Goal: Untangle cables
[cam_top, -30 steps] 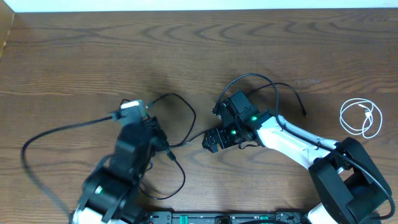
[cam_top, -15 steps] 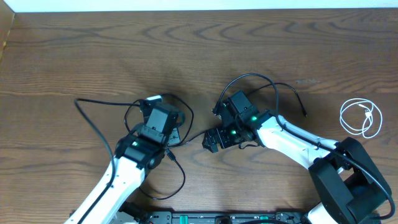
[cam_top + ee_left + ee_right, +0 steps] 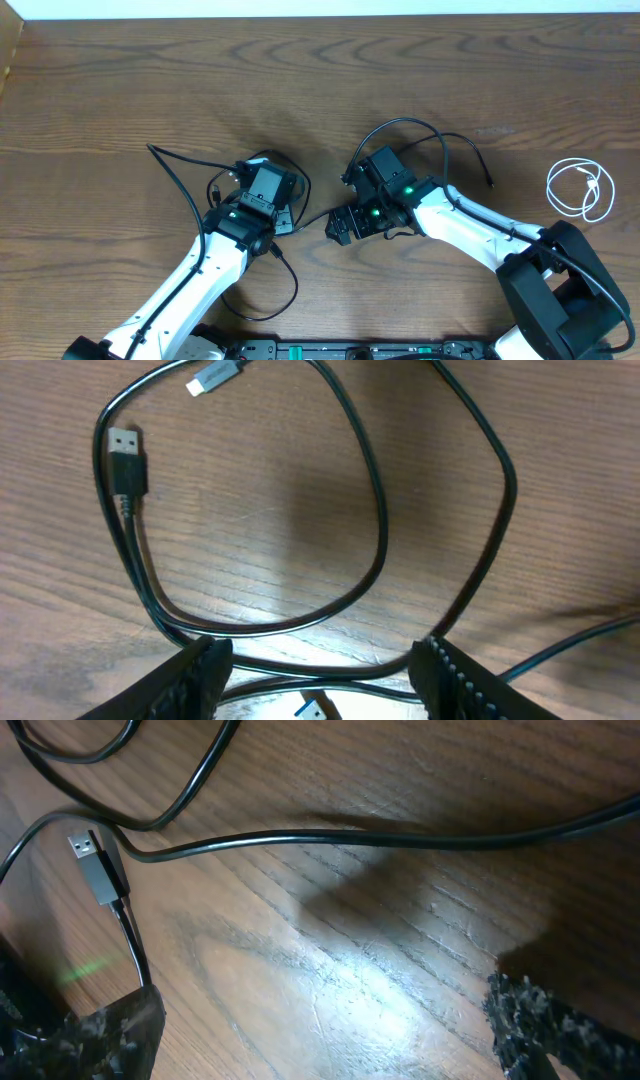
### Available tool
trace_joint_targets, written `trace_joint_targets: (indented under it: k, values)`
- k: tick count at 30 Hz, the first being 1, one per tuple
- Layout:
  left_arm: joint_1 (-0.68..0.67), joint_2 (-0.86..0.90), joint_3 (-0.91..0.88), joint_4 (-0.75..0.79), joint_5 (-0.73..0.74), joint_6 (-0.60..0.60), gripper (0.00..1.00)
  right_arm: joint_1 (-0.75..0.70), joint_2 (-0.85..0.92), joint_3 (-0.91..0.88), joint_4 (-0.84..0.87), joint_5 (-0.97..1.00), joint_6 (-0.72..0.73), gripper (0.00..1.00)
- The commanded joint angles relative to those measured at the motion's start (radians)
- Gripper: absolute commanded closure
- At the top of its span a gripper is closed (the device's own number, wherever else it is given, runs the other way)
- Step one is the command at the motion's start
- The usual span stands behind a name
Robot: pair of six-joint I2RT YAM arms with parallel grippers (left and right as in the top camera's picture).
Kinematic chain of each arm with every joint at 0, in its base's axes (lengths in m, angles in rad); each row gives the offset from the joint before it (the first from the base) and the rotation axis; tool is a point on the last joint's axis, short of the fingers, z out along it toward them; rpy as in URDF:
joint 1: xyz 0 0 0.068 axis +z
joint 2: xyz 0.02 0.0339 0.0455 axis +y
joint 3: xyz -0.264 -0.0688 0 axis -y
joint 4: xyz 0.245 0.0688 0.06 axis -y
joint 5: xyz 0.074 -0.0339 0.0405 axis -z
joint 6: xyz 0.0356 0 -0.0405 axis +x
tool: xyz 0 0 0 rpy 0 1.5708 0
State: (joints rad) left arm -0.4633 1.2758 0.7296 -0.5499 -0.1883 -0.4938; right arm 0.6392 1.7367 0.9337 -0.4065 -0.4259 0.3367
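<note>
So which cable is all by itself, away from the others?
The white cable, coiled alone at the far right. It is the only white one; the black cables all lie together in the middle.

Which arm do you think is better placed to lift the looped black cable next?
Left, likely: the left gripper hovers open over the black cable loops, while the right gripper faces one lone strand.
</note>
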Motion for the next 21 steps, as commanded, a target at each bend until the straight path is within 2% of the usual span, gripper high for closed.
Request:
trace_joint_targets:
  k: [1, 7, 11, 18, 21]
  values:
    - [-0.003, 0.003, 0.001, 0.005, 0.122, 0.061, 0.37, 0.004, 0.011, -0.008, -0.002, 0.002, 0.011, 0.01]
    - [-0.003, 0.008, 0.000, 0.014, 0.314, 0.090, 0.39, 0.004, 0.011, -0.008, -0.002, 0.009, 0.011, 0.01]
    - [-0.003, 0.042, -0.002, 0.013, 0.327, 0.090, 0.49, 0.004, 0.011, -0.008, -0.003, 0.009, 0.011, 0.01]
    - [-0.003, 0.182, -0.002, 0.040, 0.328, 0.070, 0.53, 0.003, 0.011, -0.008, -0.031, 0.080, 0.063, 0.01]
    - [-0.003, 0.232, -0.002, 0.055, 0.336, 0.070, 0.60, 0.003, 0.011, -0.008, -0.031, 0.080, 0.063, 0.01]
